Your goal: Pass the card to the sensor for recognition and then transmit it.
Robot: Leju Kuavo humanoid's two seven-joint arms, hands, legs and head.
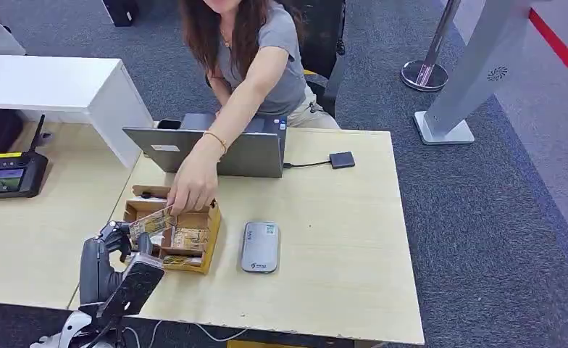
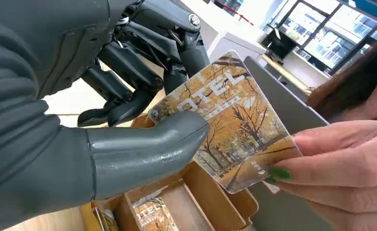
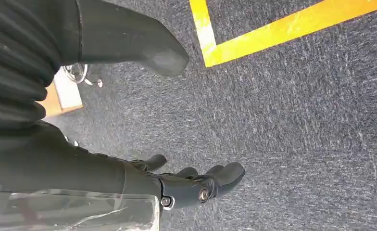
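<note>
1. A grey-carpeted office floor (image 1: 440,217) surrounds a pale wooden desk (image 1: 339,261), with a white counter (image 1: 56,87) beside it at the far left.
2. On the desk stand an open grey laptop (image 1: 245,154), a small dark square device on a cable (image 1: 342,159), a flat silver-grey card sensor (image 1: 260,246) and an open brown cardboard box with compartments (image 1: 194,243); the sensor lies just beside the box, on its right.
3. A black handheld terminal (image 1: 9,174) rests on the neighbouring desk surface to the left.
4. The robot's left hand (image 1: 118,239) is raised over the box's near-left corner, its thick grey thumb (image 2: 148,149) and dark fingers (image 2: 129,82) clamped on a plastic card printed with autumn-yellow trees (image 2: 230,125).
5. A seated person in a grey top reaches across the laptop; the person's hand (image 1: 193,187) pinches the opposite end of the same card, so both hold it above the box.
6. More cards with the same print lie in the box compartments.
7. The robot's right hand (image 3: 196,185) hangs over the carpet near a yellow floor line (image 3: 273,38), fingers loosely apart and holding nothing.
</note>
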